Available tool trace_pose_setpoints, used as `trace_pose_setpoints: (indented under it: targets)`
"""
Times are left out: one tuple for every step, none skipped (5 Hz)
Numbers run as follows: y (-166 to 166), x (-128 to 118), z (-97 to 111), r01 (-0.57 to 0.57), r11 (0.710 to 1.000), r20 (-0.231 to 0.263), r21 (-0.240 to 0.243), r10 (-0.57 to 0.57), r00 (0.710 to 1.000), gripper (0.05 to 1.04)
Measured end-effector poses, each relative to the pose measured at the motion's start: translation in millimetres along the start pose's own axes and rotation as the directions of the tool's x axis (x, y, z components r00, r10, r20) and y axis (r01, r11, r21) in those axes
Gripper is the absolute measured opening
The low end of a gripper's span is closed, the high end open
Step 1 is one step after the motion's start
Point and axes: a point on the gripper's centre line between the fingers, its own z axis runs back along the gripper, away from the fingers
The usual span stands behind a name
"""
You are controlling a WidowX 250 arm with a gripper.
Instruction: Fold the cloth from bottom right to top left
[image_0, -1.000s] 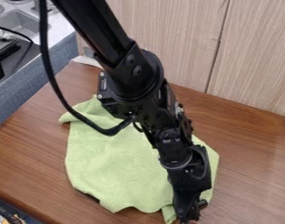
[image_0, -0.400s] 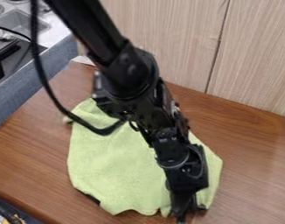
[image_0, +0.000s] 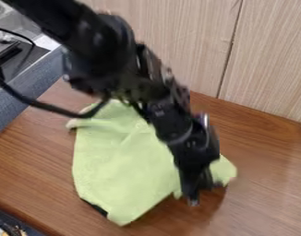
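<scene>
At the bottom left, past the near edge of the brown tabletop (image_0: 29, 179), is a dark object (image_0: 8, 221), partly cut off. Farther in on the tabletop lies the light green cloth (image_0: 113, 175), one corner pointing toward the near edge, with a small dark patch (image_0: 94, 207) along its lower left side. From that corner the cloth's border slants up to the right, toward the black gripper (image_0: 193, 198). The gripper points down at the cloth's lower right part, green fabric on both sides of it; whether it is spread or closed on the cloth cannot be told. Beyond, the arm (image_0: 159, 106) crosses over the cloth's upper part, and a black cable (image_0: 45, 107) loops left of it. A creased cloth corner points toward the tabletop's left edge. Pale wood-grain panels (image_0: 196, 46) stand along the far edge.
</scene>
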Motion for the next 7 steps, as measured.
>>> trace_pose_setpoints:
  targets:
    - [27.9, 3.2, 20.0, -0.047, 0.996, 0.013, 0.070, 0.047, 0.999, 0.065]
    - [63.7, -8.4, 40.8, -0.138, 0.978, 0.037, 0.156, 0.133, 0.990, 0.065]
    - [90.0, -26.7, 51.1, -0.216, 0.954, 0.052, 0.207, 0.209, 0.976, 0.064]
    - [114.2, -64.3, 48.6, -0.327, 0.916, 0.041, 0.233, 0.326, 0.944, 0.064]
    - [131.1, -99.3, 38.0, -0.395, 0.886, 0.013, 0.244, 0.404, 0.915, 0.064]
    - [140.8, -126.8, 22.0, -0.434, 0.867, -0.018, 0.243, 0.452, 0.892, 0.064]
    - [145.0, -143.9, 10.3, -0.459, 0.856, -0.042, 0.240, 0.481, 0.876, 0.064]
